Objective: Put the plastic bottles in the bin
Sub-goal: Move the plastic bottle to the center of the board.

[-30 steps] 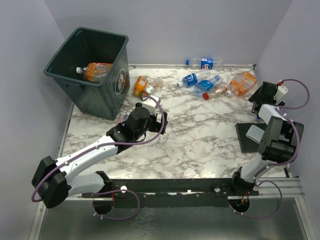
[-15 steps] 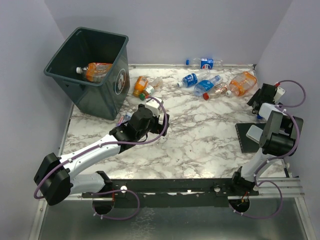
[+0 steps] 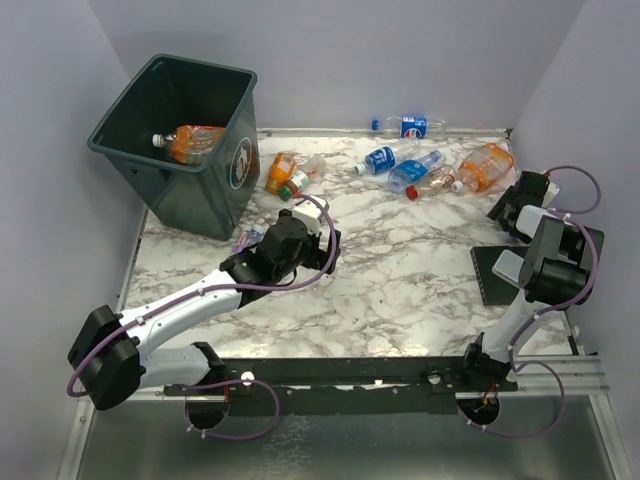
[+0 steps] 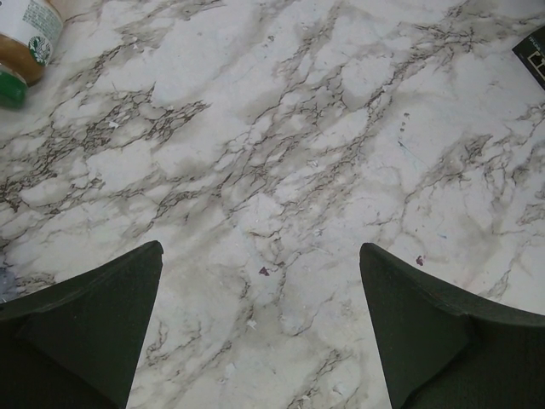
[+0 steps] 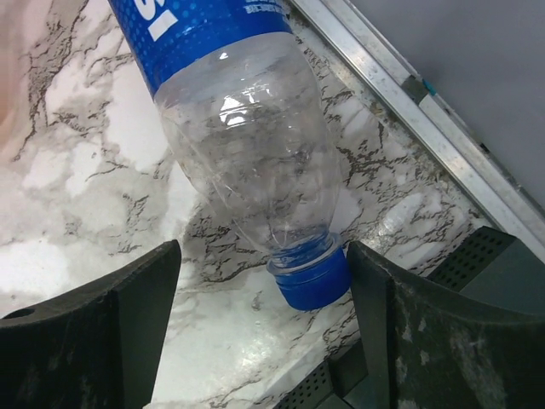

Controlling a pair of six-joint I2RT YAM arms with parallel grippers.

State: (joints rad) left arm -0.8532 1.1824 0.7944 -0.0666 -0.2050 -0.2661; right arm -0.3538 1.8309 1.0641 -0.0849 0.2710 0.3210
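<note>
**Entry 1, step in hand.** Pick-up, as I judge it. My right gripper [image 5: 264, 332] straddles a clear blue-label bottle [image 5: 247, 162] lying on the marble table [image 3: 400, 290]. Its blue cap [image 5: 313, 277] points to five o'clock in the wrist view. My fingers are spread, one on either side of the neck, neither visibly touching.

**Entry 2, next move.** Pinch squarely on the neck. A round, light bottle may roll or squirt free. Then a long carry to the bin [image 3: 195, 195], at ten o'clock of the table.

**Entry 3, stock.** One orange bottle [image 3: 192, 142] lies in the bin. Most other bottles [image 3: 405, 172] are scattered from eleven to two o'clock.

**Entry 4, pose.** My right arm [image 3: 545, 270] reaches to the three o'clock edge, wrist bent down. My left gripper [image 4: 260, 332], fingers wide apart and empty, hangs over bare marble mid-table, with the left arm [image 3: 190, 300] stretched out low.
</note>
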